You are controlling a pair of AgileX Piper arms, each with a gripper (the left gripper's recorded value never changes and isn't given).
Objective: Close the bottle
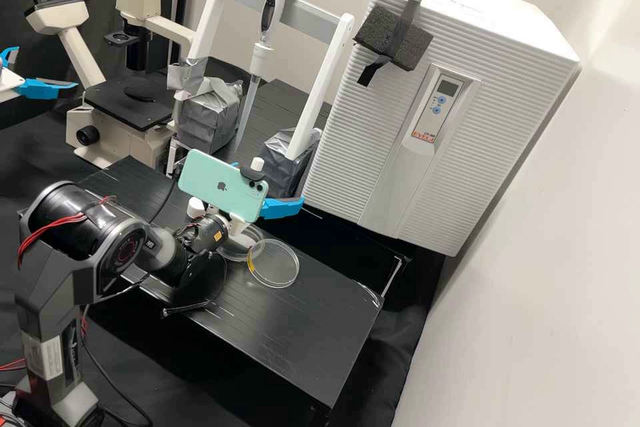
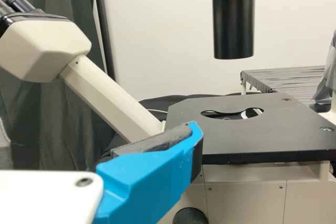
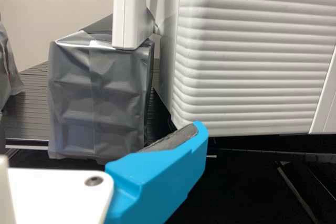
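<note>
My right gripper (image 1: 283, 203) hovers over the back of the black platform (image 1: 300, 327), beside the large white ribbed unit (image 3: 252, 51). One blue finger (image 3: 168, 156) shows its pad bare, with nothing held. A small white-topped object (image 1: 195, 205) peeks out beside the right wrist; I cannot tell whether it is the bottle or a cap. My left gripper (image 1: 41, 73) is at the far left, level with the microscope stage (image 2: 252, 124). Its blue finger (image 2: 157, 153) is also bare and touches nothing.
Two clear petri dishes (image 1: 273, 265) lie on the platform near the right wrist. A pipette (image 1: 261, 53) hangs in a white stand with grey-taped feet (image 3: 100, 98). The microscope (image 1: 113, 120) stands at the back left.
</note>
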